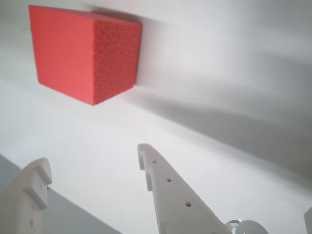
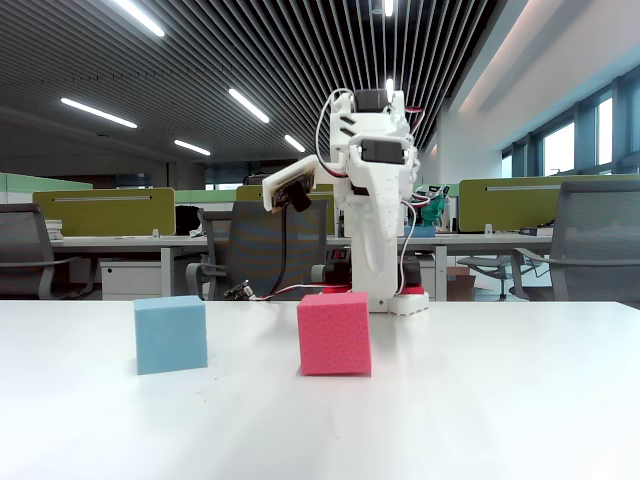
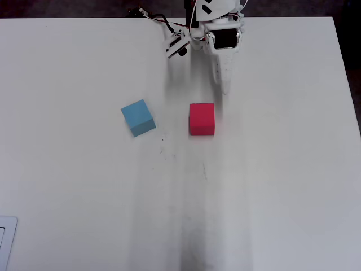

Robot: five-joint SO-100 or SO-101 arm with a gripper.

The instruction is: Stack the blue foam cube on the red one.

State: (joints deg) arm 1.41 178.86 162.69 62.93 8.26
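The blue foam cube (image 2: 171, 333) (image 3: 138, 117) sits on the white table, to the left of the red one (image 2: 334, 333) (image 3: 202, 119) in the overhead view, with a gap of about a cube's width between them. My gripper (image 1: 92, 158) (image 3: 225, 84) hangs behind the red cube (image 1: 83, 53), toward the arm's base, a little off to its right in the overhead view. Its fingers (image 1: 165, 187) are spread with nothing between them. The wrist view shows the red cube at upper left and not the blue one.
The arm's base (image 3: 217, 17) stands at the table's far edge with loose cables (image 3: 161, 21) to its left. A pale flat object (image 3: 5, 243) lies at the overhead view's lower left corner. Office desks and chairs (image 2: 250, 245) stand beyond the table.
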